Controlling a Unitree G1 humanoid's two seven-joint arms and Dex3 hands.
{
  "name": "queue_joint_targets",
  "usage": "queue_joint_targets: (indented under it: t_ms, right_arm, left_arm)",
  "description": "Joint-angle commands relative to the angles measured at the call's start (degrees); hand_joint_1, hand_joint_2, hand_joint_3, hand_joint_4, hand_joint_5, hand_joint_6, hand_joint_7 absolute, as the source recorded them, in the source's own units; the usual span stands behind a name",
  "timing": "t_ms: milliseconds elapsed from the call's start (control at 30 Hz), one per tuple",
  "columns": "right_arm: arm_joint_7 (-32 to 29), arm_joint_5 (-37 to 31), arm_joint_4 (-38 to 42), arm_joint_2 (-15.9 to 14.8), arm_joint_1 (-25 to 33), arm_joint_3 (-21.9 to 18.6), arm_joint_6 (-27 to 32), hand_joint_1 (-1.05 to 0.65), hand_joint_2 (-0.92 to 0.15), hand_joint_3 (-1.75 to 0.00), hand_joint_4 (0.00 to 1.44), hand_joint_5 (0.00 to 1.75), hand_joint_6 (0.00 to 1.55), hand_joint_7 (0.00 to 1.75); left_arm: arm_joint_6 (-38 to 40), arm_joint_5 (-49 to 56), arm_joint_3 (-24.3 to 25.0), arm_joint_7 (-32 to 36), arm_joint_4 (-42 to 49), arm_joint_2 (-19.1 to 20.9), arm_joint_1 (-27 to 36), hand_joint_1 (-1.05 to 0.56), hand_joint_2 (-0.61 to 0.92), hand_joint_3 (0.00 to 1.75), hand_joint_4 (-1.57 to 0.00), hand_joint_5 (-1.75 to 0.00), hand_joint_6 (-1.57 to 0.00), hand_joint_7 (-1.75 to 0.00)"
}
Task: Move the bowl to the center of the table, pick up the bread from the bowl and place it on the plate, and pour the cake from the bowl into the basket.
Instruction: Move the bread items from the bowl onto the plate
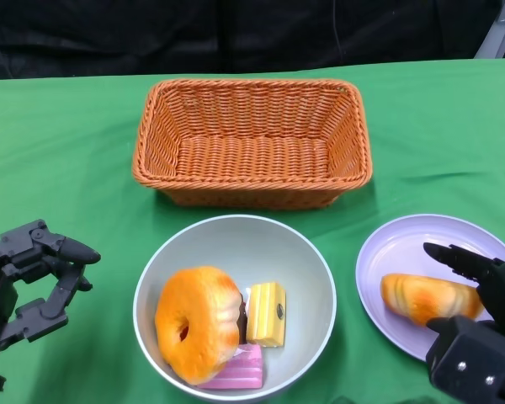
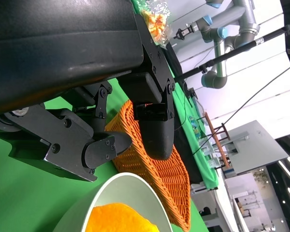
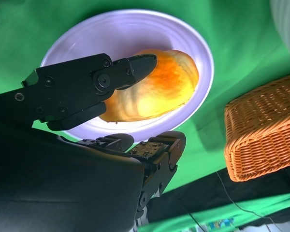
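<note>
The bowl (image 1: 234, 307) is seen near the middle of the table (image 1: 59, 151), just in front of the basket (image 1: 252, 143), so the first step can be judged done. The bread (image 1: 429, 299) lies on the plate (image 1: 404, 244) at the right, and that step too appears finished — though the right hand (image 1: 475, 316) hangs close over it. In the right wrist view its fingers (image 3: 130, 70) are spread on either side of the bread (image 3: 154, 92) without gripping it; whether one fingertip brushes the crust cannot be told from this angle.

What is left is the pour. A round orange cake (image 1: 198, 324) with a hole, a yellow piece (image 1: 267, 313) and a pink piece (image 1: 236, 370) are all in the bowl, and nothing is seen inside the basket.

The left hand (image 1: 29, 278) is held beside the bowl, apart from its rim, fingers closed and nothing held. The bowl would have to be gripped and tipped over the basket's near wall — likely by this hand, since it is nearest.
</note>
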Motion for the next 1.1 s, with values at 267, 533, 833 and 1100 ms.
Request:
queue_joint_targets:
  t_ms: [267, 533, 833, 1100]
  right_arm:
    - [3.7, -1.3, -2.4, -2.1, 1.2, -0.2, -1.2, -0.53, -0.92, -0.02, 0.18, 0.00, 0.32, 0.00]
    - [5.9, -2.1, -7.1, -1.3, 2.3, -0.4, -0.1, -0.58, -0.92, -0.02, 0.18, 0.01, 0.31, 0.01]
    - [-0.4, -3.2, -3.0, 0.3, 2.0, -0.1, -3.2, -0.46, -0.90, 0.00, 0.37, 0.08, 0.48, 0.04]
    - [-4.8, -3.6, 1.1, 0.7, 1.0, 0.0, -6.3, -0.42, -0.90, 0.00, 0.44, 0.08, 0.52, 0.03]
  left_arm:
    - [0.0, -0.6, 0.5, -0.9, 0.0, 1.1, 0.0, 0.01, 0.66, 0.81, -0.76, -1.43, -0.87, -0.97]
    - [0.2, -0.3, 0.5, -0.8, -0.1, 1.3, 0.1, 0.01, 0.69, 0.78, -0.77, -1.43, -0.88, -0.96]
    - [-0.2, 1.1, 0.7, 0.3, 0.1, 1.3, 0.1, 0.01, 0.70, 0.76, -0.80, -1.41, -0.89, -0.95]
    - [-1.2, 1.4, 0.7, 0.1, 0.6, 1.4, -0.1, 0.03, 0.71, 0.76, -0.82, -1.39, -0.90, -0.94]
